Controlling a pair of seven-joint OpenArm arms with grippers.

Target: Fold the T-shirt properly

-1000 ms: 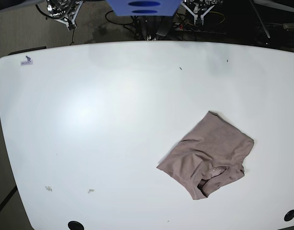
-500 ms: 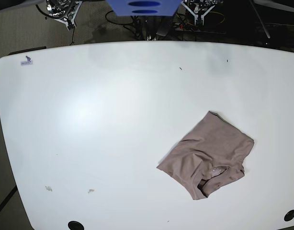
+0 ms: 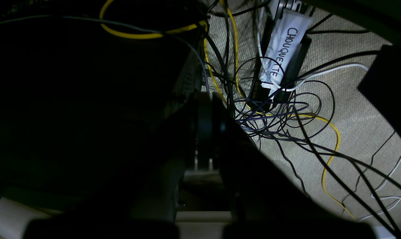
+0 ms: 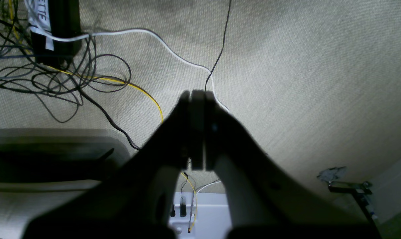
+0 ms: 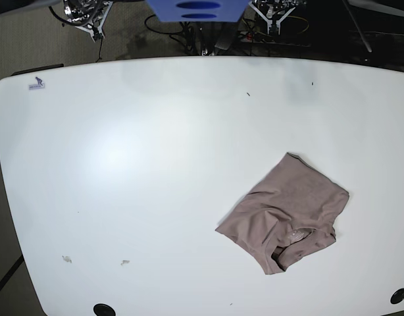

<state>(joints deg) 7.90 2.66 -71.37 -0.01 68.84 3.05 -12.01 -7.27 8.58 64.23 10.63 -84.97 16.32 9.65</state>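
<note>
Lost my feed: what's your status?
Left gripper shut, right gripper shut, both off the table. T-shirt lying folded, untouched. Nothing in the way.

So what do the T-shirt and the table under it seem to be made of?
T-shirt: thin, soft knit fabric, probably cotton or a blend, matte mauve-brown; it lies in soft wrinkles and limp folds.
Table: hard, smooth white top, perhaps laminate or painted board; it shows a faint sheen from the light and no grain.

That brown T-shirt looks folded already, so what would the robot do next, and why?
Probably nothing more than a small tidy, if anything. The T-shirt lies as a compact, slightly skewed bundle on the white table. The left gripper and right gripper are shut, empty and hang over the floor.
</note>
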